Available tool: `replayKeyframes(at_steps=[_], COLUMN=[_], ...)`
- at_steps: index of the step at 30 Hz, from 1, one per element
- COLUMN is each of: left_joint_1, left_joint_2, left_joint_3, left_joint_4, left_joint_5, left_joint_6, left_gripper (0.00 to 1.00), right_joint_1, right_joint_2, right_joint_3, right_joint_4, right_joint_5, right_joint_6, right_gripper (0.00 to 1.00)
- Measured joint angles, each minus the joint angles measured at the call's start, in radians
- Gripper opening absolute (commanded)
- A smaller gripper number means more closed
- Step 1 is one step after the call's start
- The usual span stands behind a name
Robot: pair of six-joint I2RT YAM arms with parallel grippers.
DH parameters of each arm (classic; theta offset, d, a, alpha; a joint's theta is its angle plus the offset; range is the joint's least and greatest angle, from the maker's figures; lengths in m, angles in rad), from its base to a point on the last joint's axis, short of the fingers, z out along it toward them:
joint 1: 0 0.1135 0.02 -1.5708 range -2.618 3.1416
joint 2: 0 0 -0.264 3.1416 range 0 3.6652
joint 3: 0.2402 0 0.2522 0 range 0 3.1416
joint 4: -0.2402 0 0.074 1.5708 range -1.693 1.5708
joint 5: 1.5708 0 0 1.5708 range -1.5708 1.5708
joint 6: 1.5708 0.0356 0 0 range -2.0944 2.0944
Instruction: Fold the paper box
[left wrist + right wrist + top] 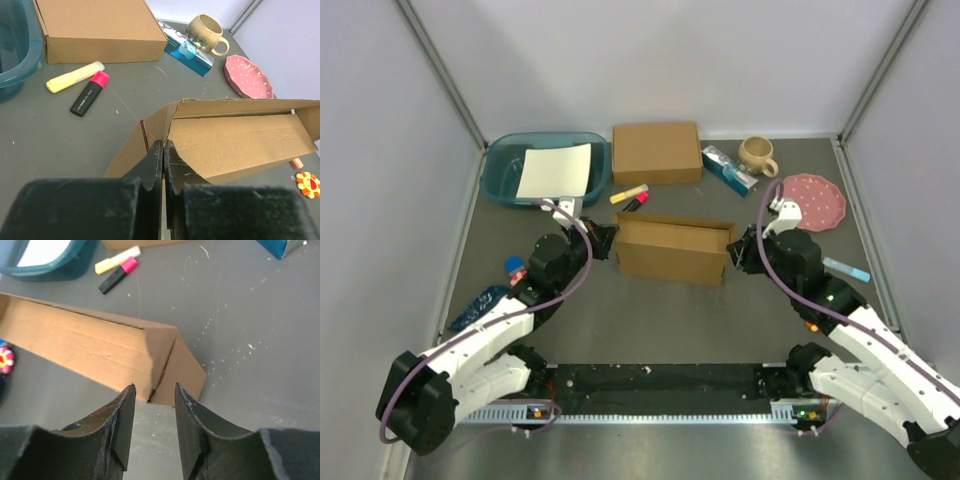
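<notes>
The paper box (675,250) is held up partly folded over the middle of the table, brown cardboard with its long walls raised and its end flaps loose. My left gripper (603,240) is at its left end. In the left wrist view that gripper (164,146) is shut on the edge of a cardboard end flap of the paper box (235,140). My right gripper (742,246) is at the right end. In the right wrist view it (154,390) is open, with the box's (90,347) slanted end flap just beyond its fingertips and nothing between them.
A smaller closed cardboard box (656,152) sits behind, with a yellow highlighter (629,192) and a pink one (638,202) in front of it. A teal basin (505,175) holding white paper is back left. A blue carton (728,170), mug (757,155) and pink plate (814,200) are back right.
</notes>
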Motion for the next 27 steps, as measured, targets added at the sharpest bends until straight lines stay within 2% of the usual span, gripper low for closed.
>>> replayKeyframes(at_steps=[5,7,11,15,27], left_joint_1=[-0.006,-0.006,-0.011,-0.012,-0.013], left_joint_2=[0.011,0.011,0.011,0.011,0.016], left_joint_3=[0.007,0.008,0.008,0.009,0.023], left_joint_4=[0.000,0.001,0.000,-0.002,-0.023], left_joint_5=[-0.008,-0.010,-0.016,-0.019,-0.019], left_joint_6=[0.000,0.000,0.000,0.000,0.000], left_gripper=[0.00,0.00,0.00,0.00,0.00], right_joint_1=[0.000,0.003,0.022,0.041,0.065], right_joint_2=[-0.055,-0.074,-0.070,0.024,0.188], right_joint_3=[0.045,0.063,0.074,0.097,0.067], right_joint_4=[-0.039,-0.035,-0.013,0.026,0.153], right_joint_5=[-0.054,-0.082,-0.138,-0.182,-0.135], right_joint_6=[0.002,0.004,-0.002,-0.014,-0.049], right_gripper=[0.34,0.28,0.08,0.01,0.00])
